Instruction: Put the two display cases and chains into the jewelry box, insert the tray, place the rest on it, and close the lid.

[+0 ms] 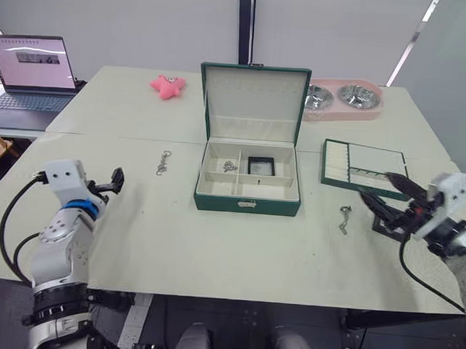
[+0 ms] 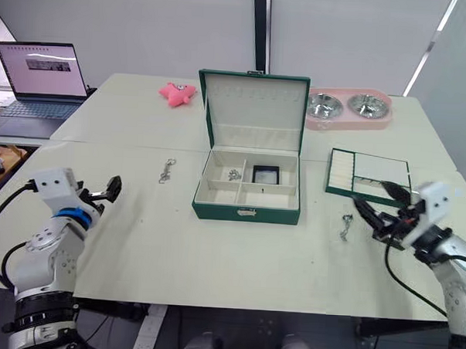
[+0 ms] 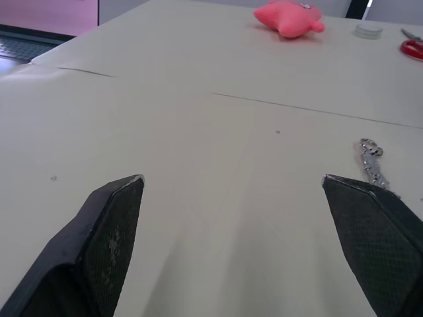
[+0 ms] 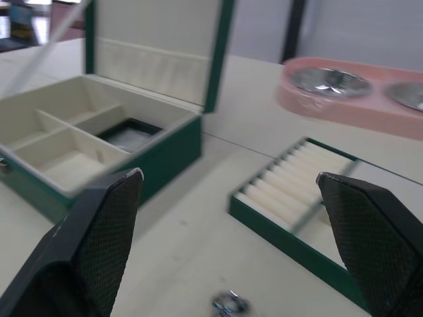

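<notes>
1. My left tool [image 1: 117, 180] hangs spread wide and empty over the bench [image 1: 176, 241], moving at the left side while the work sits well ahead of it.
2. One chain [image 1: 165, 162] lies loose on the bench ahead and to the right of my left tool, apart from the box; I judge it the left tool's natural pick.
3. The jewelry box [image 1: 247, 200] stands mid-bench, between my two tools and beyond both, with its lid [image 1: 255, 102] propped upright so the compartments are open to reach.
4. Inside the box I count one display case [image 1: 260, 166] lying flat in a rear compartment and one chain [image 1: 230, 167] in the compartment just left of it. I can see a second case on the bench.
5. A third chain [image 1: 344, 219] lies on the bench just left of my right tool [image 1: 388, 204], close enough that I take it for the next grab.
6. My right tool is spread wide and holds nothing, pointed toward the box.
7. One tray [image 1: 364, 165] waits on the bench just beyond my right tool, out of the box so the lower compartments can be filled first.
8. Count: three chains, two cases seen, one tray, one box.
</notes>
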### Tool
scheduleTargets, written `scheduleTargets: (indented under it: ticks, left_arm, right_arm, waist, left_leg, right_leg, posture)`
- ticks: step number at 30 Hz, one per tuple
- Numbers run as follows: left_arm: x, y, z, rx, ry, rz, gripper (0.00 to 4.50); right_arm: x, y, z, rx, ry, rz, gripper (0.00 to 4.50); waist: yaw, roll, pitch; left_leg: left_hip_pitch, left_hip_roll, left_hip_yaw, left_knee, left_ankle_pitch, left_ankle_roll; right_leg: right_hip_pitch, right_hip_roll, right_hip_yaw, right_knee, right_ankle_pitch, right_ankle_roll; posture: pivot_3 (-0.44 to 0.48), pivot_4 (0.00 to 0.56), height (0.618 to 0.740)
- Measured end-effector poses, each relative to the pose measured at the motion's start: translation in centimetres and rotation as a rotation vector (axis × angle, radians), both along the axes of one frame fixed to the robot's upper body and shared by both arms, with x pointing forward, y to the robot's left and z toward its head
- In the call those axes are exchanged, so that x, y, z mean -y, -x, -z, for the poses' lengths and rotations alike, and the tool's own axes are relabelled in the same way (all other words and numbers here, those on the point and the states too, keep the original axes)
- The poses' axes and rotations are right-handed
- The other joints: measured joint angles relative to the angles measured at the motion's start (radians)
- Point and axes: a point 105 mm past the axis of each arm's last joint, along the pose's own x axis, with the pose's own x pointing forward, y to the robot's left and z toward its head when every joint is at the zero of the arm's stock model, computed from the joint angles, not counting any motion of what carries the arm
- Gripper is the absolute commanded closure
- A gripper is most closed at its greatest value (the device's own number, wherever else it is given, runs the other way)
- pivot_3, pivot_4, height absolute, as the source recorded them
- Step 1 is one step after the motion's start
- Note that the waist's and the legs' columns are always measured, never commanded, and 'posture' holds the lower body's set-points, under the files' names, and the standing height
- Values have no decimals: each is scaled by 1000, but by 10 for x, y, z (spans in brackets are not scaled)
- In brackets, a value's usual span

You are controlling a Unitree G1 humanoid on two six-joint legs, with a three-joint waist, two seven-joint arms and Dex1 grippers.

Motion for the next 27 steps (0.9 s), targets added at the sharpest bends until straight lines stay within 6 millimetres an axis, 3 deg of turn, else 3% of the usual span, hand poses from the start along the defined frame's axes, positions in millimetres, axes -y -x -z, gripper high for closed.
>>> scheduleTargets:
  ticks: [4,6,13,17,24,27]
  left_arm:
    - [30,-19,-3,0,-8,70,37]
    - [43,-28,-4,4,-8,95,37]
    - [64,-49,10,-44,10,116,37]
    - [68,-58,15,-70,3,117,37]
    - [75,-81,2,-70,9,118,37]
    - [79,-87,9,-115,-2,138,37]
  right_arm:
    - [-71,0,-4,-40,12,-275,0]
    - [-96,0,-5,-41,17,-359,0]
    - [-149,-13,-11,-16,48,-484,0]
    - [-159,-16,-11,-10,67,-500,0]
    - [-163,-23,-9,-17,76,-486,0]
    - [-164,-25,-13,-5,81,-482,0]
  waist:
    - [2,0,0]
    - [1,-1,0]
    - [0,-1,0]
    - [0,-1,0]
    - [0,-1,0]
    - [-2,-1,0]
  left_leg:
    - [-1,0,0,1,0,0]
    - [-1,-1,-1,1,0,0]
    - [-2,0,0,1,0,0]
    - [-2,0,-1,1,0,-1]
    - [-2,-1,-1,1,0,-1]
    - [-2,-1,-1,1,0,-1]
  right_leg:
    - [0,0,0,0,0,0]
    - [0,0,-1,0,0,0]
    - [-3,0,-1,1,0,0]
    - [-3,-1,-2,1,0,0]
    - [-3,-1,-2,1,0,0]
    - [-3,-1,-2,1,0,0]
  posture:
    - [0,150,740]
    - [0,150,740]
    - [0,150,740]
    - [0,150,740]
    - [0,150,740]
    - [0,150,740]
